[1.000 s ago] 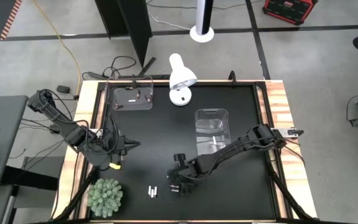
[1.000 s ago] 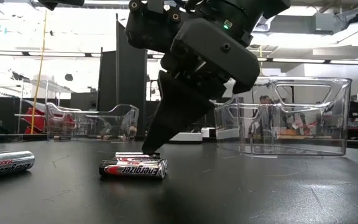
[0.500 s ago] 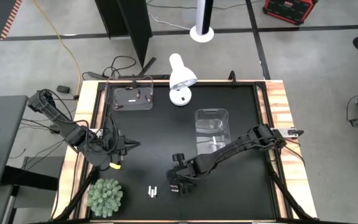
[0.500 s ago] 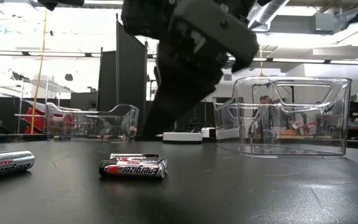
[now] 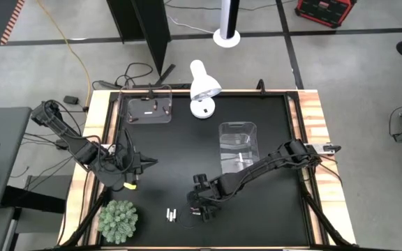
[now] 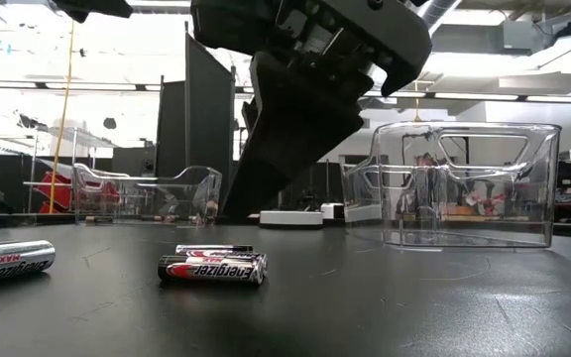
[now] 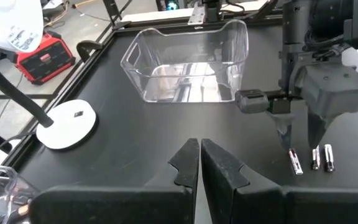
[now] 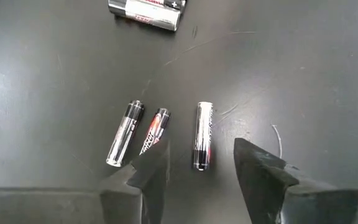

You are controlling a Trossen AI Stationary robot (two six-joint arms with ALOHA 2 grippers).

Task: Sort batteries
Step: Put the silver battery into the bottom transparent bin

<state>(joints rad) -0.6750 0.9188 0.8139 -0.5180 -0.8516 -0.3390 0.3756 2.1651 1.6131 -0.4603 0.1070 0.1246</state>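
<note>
While the right gripper [image 8: 197,163] hangs above the tabletop [image 5: 264,209] near its front edge, its fingers stand apart and hold nothing. Below the gap lies one battery [image 8: 203,135] flat on the black surface, untouched; two more batteries [image 8: 138,132] lie just beside it, one of them partly behind a fingertip [image 8: 151,160]. A further pair of batteries [image 5: 171,215] rests closer to the front left corner. The left gripper [image 7: 199,163] waits by the left edge, its fingers pressed together and empty. A clear bin [image 5: 238,143] stands mid-table; another bin [image 5: 147,109] sits at the back left corner.
</note>
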